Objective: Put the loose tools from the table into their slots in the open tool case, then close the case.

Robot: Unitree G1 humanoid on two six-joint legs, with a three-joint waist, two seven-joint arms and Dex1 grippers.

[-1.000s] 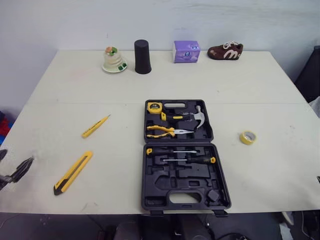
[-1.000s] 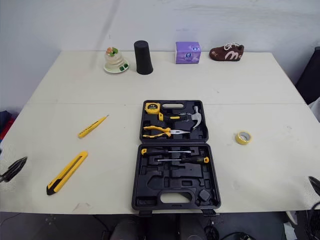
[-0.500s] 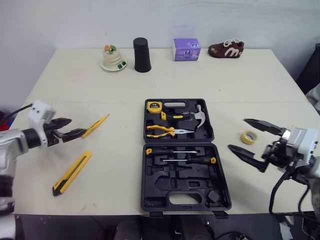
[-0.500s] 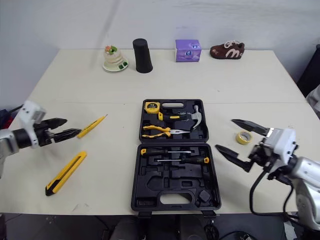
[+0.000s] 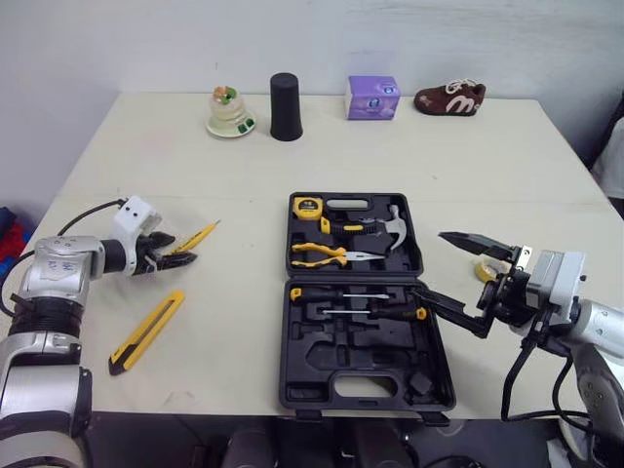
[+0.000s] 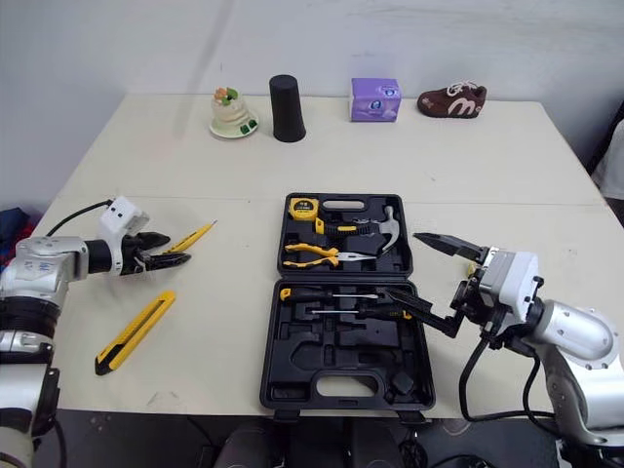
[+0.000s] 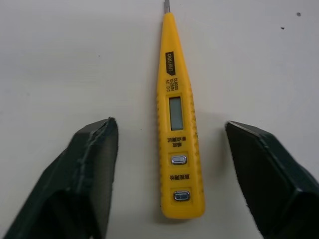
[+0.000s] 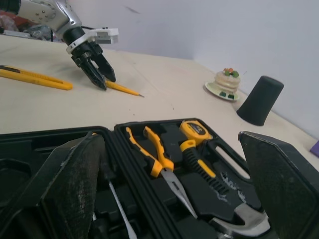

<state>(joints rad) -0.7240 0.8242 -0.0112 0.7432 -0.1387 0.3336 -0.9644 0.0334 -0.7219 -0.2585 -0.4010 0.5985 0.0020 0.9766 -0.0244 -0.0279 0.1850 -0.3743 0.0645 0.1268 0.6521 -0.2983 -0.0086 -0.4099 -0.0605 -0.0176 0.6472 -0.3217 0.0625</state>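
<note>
The yellow tester pen point(image 7: 177, 129) lay flat on the desk point(image 5: 234, 175), well to the left of the open tool case point(image 5: 322, 353) and just beyond the utility knife point(image 5: 146, 331). The left gripper point(image 5: 183, 249) was at its butt end, jaws spread wide and empty, one finger on each side of the pen's body. From the left wrist, the pen's long axis ran straight out along the line of the fingers, button end nearest the wrist and metal tip pointing away. The jaws therefore faced it across its narrow width, which I judged the right alignment for closing on it. The fingertips reached roughly the display window, so a close there would probably catch the rear half. Whether the tips were already down on the desk I could not tell.

The right gripper point(image 5: 429, 263) hovered at the right edge of the case, jaws also wide and holding nothing, far from the pen. The left arm was plainly the nearer one. Once lifted, the pen would need carrying rightward to the case.
</note>
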